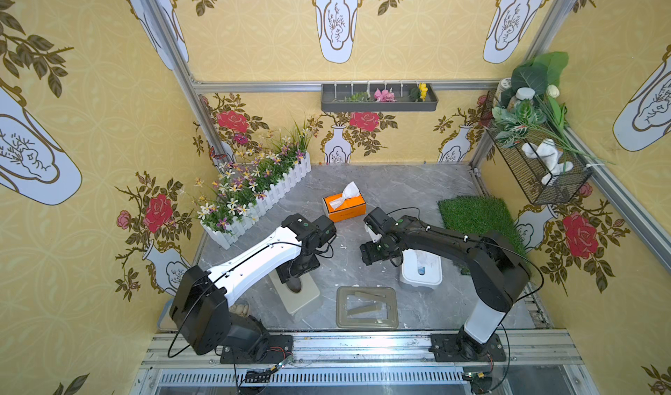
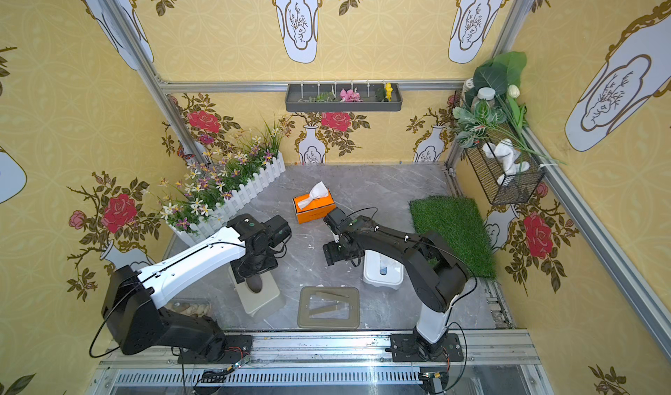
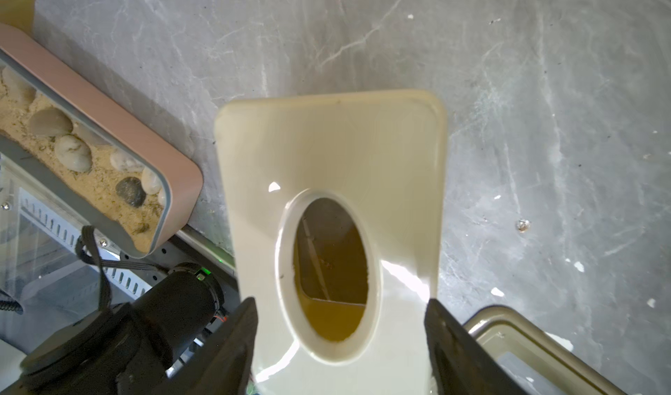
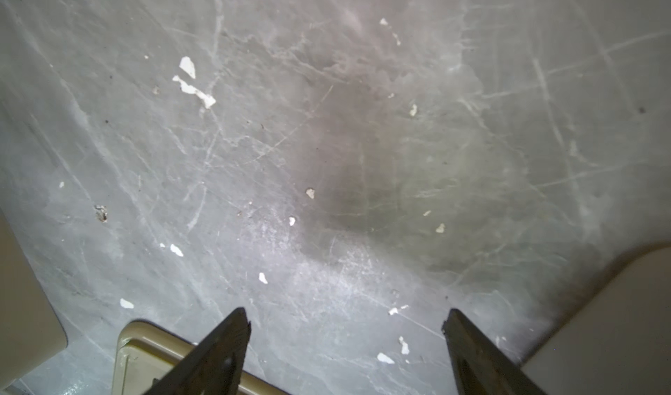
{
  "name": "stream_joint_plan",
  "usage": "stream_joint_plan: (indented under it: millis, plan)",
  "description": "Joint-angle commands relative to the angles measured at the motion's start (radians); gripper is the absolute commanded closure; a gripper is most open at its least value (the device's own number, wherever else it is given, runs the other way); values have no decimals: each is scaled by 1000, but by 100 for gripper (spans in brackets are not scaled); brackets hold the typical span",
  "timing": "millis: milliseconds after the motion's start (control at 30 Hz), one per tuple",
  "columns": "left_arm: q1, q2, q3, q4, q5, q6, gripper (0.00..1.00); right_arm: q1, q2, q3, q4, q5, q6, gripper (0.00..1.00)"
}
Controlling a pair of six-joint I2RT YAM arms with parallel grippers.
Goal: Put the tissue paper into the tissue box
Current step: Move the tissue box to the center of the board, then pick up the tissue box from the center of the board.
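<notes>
Fingers (image 3: 239, 338) of the left gripper (image 3: 339, 302) stand spread wide, one beside each side of one smooth cream tissue box (image 3: 326, 146) with one oval hole (image 3: 330, 266). The right gripper (image 4: 346, 315) is spread wide too, over gray stone floor (image 4: 326, 139) with white scraps (image 4: 194, 91). One white tissue paper (image 1: 349, 189) sticks up from one orange box (image 1: 350, 211) farther back; its writing is too small to read.

Beige box (image 3: 326, 139) partly beyond edge

Bright, even light; soft wrist views with glare patches.
</notes>
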State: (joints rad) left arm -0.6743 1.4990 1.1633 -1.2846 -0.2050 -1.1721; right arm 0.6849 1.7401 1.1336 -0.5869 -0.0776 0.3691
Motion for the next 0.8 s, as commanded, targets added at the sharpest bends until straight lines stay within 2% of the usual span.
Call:
stream_joint_plan:
  millis: [0,333,433,567,667,767]
  plan:
    - [-1,47,13,74,25,42,25,-18,-40,-11,-9,27,-13,14]
    - [8,89,-53,143,98,78,27,-47,-74,-4,-19,27,-37,14]
    - [20,111,-72,187,106,96,39,-54,-73,3,-21,26,-39,14]
    - [22,145,-50,208,96,135,65,-66,-98,5,-23,18,-37,14]
    - [24,143,-9,205,88,174,74,-90,-125,-3,-16,-18,-34,13]
    - [24,118,48,194,77,211,77,-128,-147,-16,-1,-84,-26,13]
